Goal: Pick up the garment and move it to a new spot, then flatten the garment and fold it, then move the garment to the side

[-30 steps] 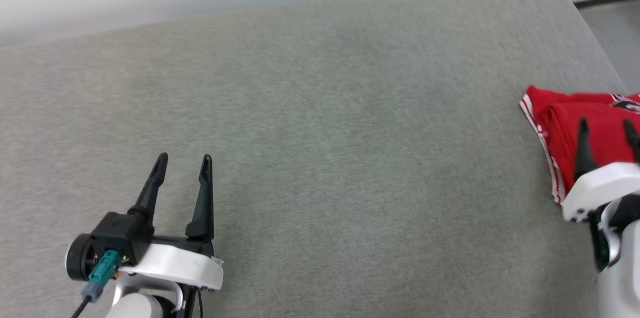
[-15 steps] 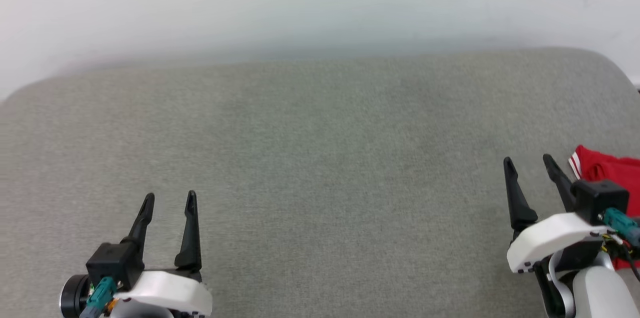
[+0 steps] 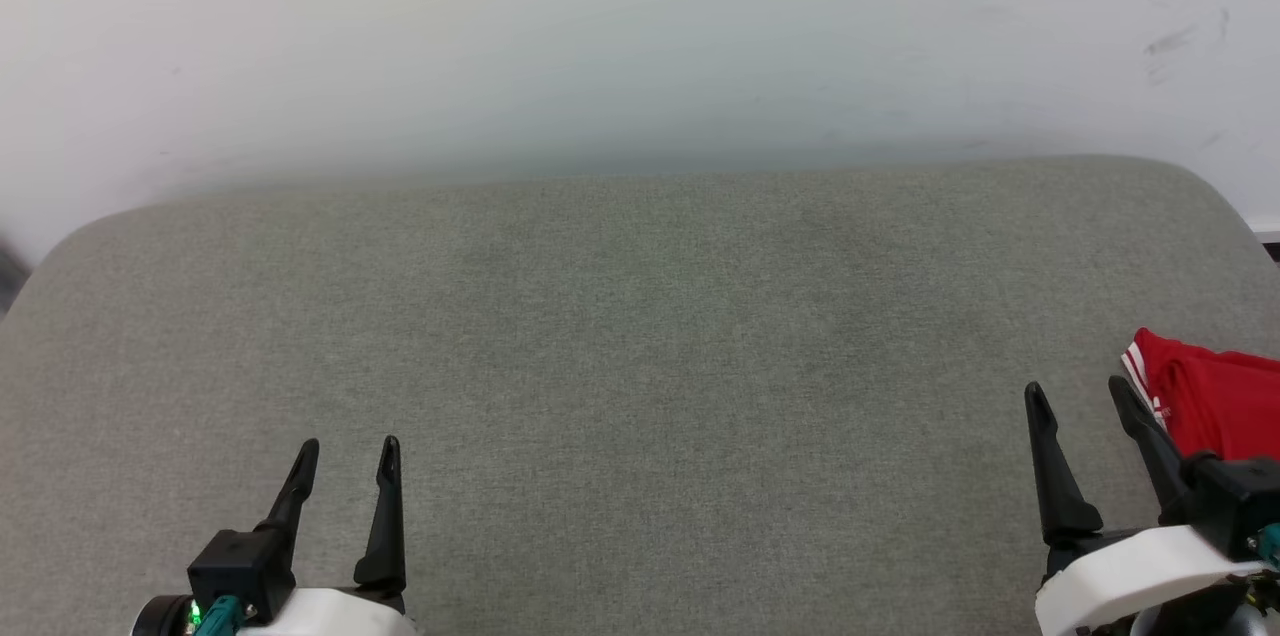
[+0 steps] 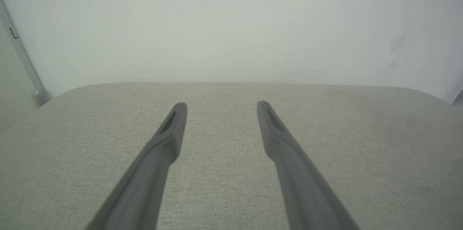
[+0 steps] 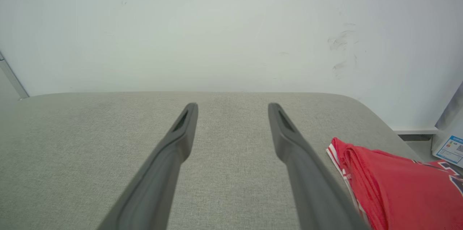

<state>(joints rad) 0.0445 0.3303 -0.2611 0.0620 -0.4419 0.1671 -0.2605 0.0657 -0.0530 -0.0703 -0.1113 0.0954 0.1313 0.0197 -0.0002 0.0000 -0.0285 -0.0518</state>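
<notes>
Right end effector [image 3: 1075,388] had backed off the folded bright red fabric jersey [image 3: 1215,406], which lay at the right edge of the grey padded bench [image 3: 640,336], and it and the left end effector [image 3: 350,446] both sat spread and empty, so job looked basically done imo.

Grey cushion [image 3: 640,336] is covered in matt, coarse woven cloth. At the cushion's right edge, the garment [image 3: 1215,406] is seen as thin, smooth fabric. The wall [image 3: 600,36] behind the cushion is finished matt, scuffed.
</notes>
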